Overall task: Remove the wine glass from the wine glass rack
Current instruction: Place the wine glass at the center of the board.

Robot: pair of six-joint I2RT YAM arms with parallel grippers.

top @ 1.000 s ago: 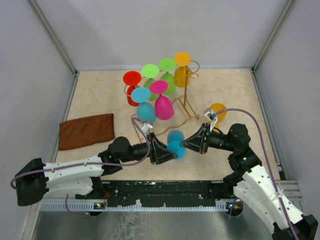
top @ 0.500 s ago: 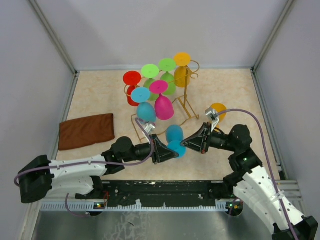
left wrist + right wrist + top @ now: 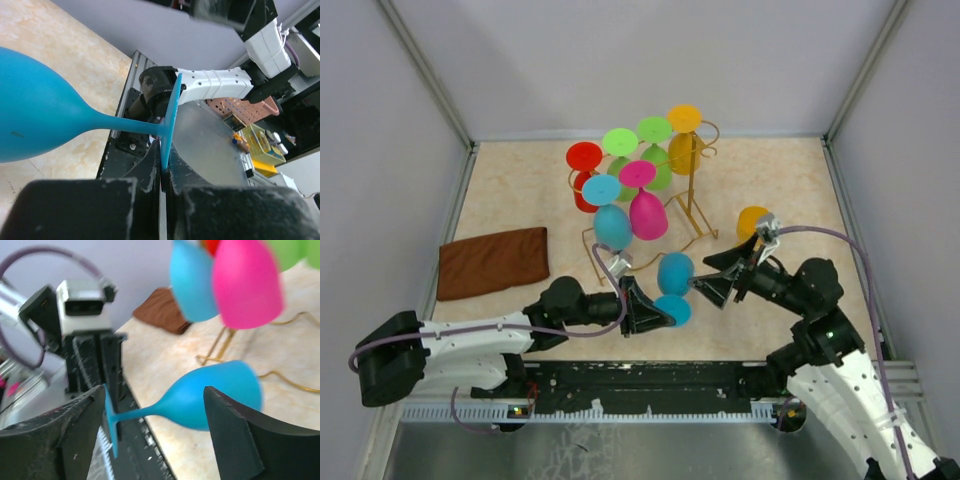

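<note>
One blue glass point(image 3: 675, 272) hangs sideways, clear of the rack point(image 3: 691, 180), its foot pinched edge-on in the left gripper point(image 3: 655, 315); the right gripper point(image 3: 700, 280) gapes, so the left alone bears it.

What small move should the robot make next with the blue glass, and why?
Probably the left gripper should lower the blue glass onto the table: its jaws are shut on the foot, and the right gripper is open.
</note>
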